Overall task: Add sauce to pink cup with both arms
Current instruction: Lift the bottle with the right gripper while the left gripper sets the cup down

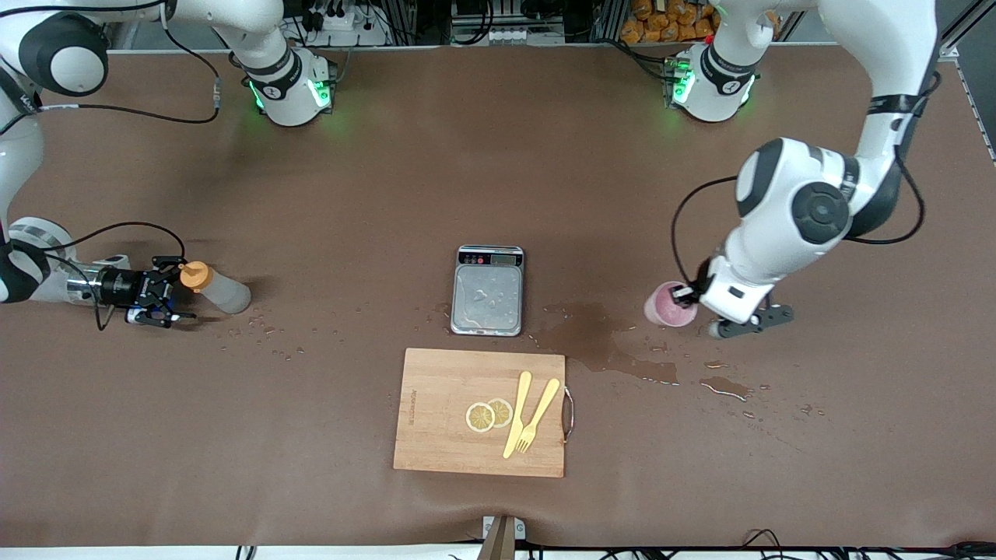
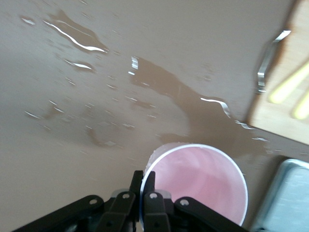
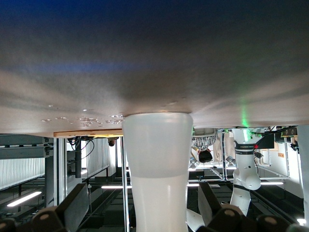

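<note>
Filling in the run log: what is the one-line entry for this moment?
left pincer: shut on light-pink plastic cup rim | right pincer: open around upright orange-capped translucent squeeze bottle | pour: not started

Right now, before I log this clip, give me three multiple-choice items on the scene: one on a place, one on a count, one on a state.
1. Where does the scale stand?
A. On the cutting board
B. On the table, farther from the front camera than the cutting board
C. At the right arm's end of the table

2. How many lemon slices lie on the cutting board?
A. One
B. Two
C. Four

3. How does the left gripper stand?
A. Shut on the rim of the pink cup
B. Open above the scale
C. Shut on the fork

Answers:
1 B, the scale sits just above the board in the front view.
2 B, two overlapping slices show beside the fork and knife.
3 A, the left wrist view shows the fingers pinching the cup's wall.
</note>
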